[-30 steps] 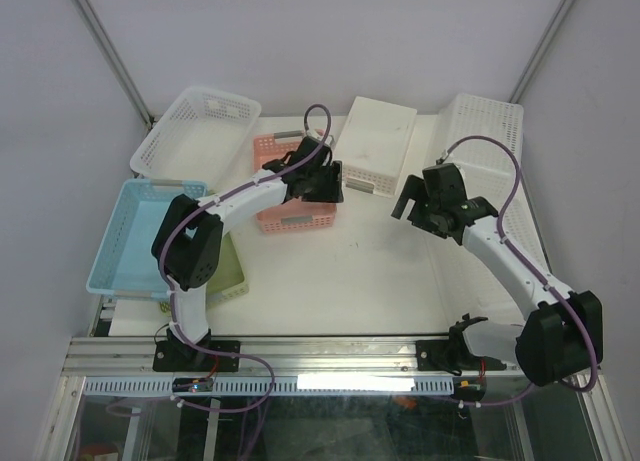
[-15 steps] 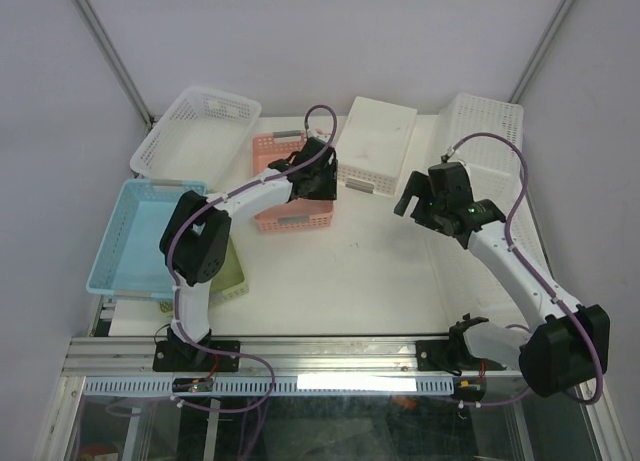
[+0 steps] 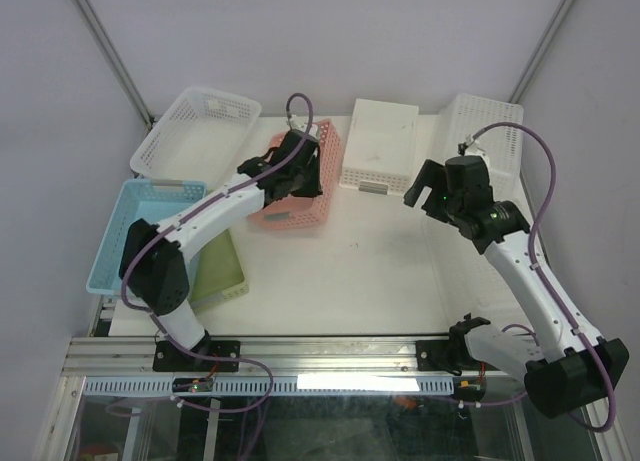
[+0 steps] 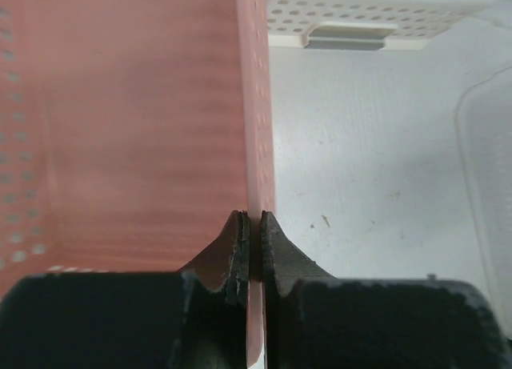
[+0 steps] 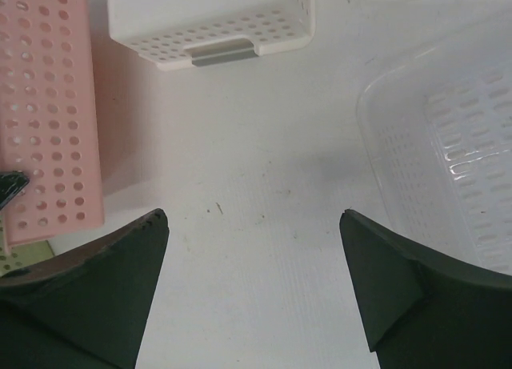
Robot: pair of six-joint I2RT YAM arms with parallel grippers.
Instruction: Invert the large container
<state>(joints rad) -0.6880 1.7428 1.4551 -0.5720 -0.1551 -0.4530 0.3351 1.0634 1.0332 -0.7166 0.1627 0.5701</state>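
Note:
A pink perforated container (image 3: 298, 207) stands at the back middle of the table, seemingly tipped so its side wall shows. My left gripper (image 3: 309, 173) is shut on its right-hand wall. In the left wrist view the thin pink wall (image 4: 254, 105) runs straight up from between the pinched jaws of the left gripper (image 4: 253, 222). My right gripper (image 3: 416, 192) hangs open over bare table to the right of it. In the right wrist view the right gripper (image 5: 252, 225) holds nothing, and the pink container (image 5: 52, 121) lies at the left.
A white box (image 3: 378, 143) lies bottom-up at the back, also visible as the white box (image 5: 210, 21). A white perforated basket (image 3: 487, 131) stands at the right. A white basket (image 3: 195, 129), a blue tray (image 3: 128, 233) and a green tray (image 3: 218, 271) occupy the left.
The left gripper went from open to shut on the pink container's wall, and the arm rose and drew slightly left. The pink container shifted and tipped. The right arm swung slightly back and right.

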